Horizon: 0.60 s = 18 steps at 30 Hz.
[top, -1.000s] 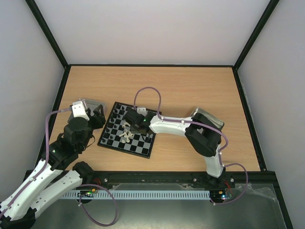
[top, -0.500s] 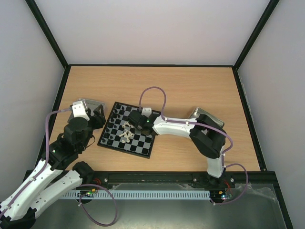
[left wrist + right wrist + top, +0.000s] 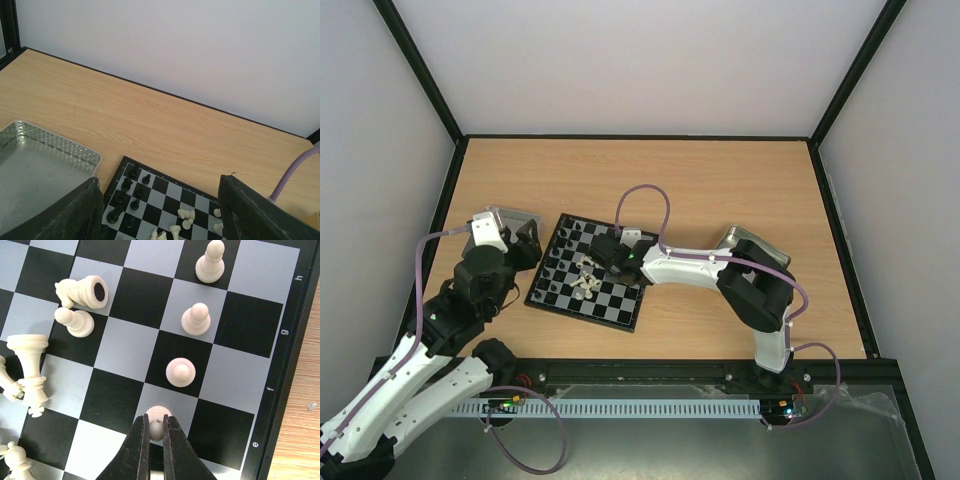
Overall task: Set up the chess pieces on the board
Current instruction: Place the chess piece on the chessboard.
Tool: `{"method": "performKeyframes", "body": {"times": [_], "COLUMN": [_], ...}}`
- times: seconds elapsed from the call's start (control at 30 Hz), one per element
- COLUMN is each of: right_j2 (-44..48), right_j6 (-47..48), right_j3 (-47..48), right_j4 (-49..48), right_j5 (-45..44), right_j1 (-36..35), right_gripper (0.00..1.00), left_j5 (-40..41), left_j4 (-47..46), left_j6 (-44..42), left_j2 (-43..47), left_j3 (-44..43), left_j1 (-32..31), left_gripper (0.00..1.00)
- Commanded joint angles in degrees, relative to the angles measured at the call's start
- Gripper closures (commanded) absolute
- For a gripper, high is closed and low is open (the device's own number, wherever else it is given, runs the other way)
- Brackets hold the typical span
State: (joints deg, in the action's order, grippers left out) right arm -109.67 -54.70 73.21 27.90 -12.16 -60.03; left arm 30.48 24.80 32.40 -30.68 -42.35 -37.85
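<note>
The board (image 3: 620, 305) lies left of centre on the table. My right gripper (image 3: 156, 421) is shut on the head of a cream-white pawn (image 3: 159, 412), whose base sits over a light-grey square near the board's right rim. Three more white pawns (image 3: 180, 372) stand upright in a line beyond it. Several white chess pieces (image 3: 82, 291) lie toppled in the middle of the board. Black pieces (image 3: 127, 187) stand in two rows at the board's left end. My left gripper (image 3: 160, 215) hangs open, holding nothing, at the board's left edge.
One shallow silver tin (image 3: 505, 218) sits left of the board under my left arm, with its dimpled rim (image 3: 60, 145) in the left wrist view. A second tin (image 3: 760, 245) lies to the right, partly under the right arm. A black frame borders the table.
My right wrist has shifted slightly to the right over the board, still gripping the pawn. The left arm has not moved.
</note>
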Motion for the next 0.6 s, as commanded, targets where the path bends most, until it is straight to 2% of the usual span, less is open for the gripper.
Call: {"method": "performKeyframes", "body": {"times": [0.0, 0.37, 0.57], "right_j2": [1.85, 2.74, 4.21], "right_j6": [-1.15, -1.56, -1.68], "right_j3": [-0.33, -0.37, -0.26], "right_j4": [2.35, 2.95, 2.75], "right_j5": [-1.43, -1.65, -1.75], "right_j1": [-0.12, -0.16, -0.18], "right_gripper": [0.96, 0.94, 0.76], "left_j5": [0.41, 0.16, 0.11], "left_j4": [-0.55, -0.48, -0.49], "left_j6": [0.11, 0.27, 0.29], "left_j2": [0.12, 0.21, 0.12], "left_j3": [0.56, 0.66, 0.65], "left_j1": [0.32, 0.32, 0.32], "left_gripper": [0.35, 0.35, 0.35]}}
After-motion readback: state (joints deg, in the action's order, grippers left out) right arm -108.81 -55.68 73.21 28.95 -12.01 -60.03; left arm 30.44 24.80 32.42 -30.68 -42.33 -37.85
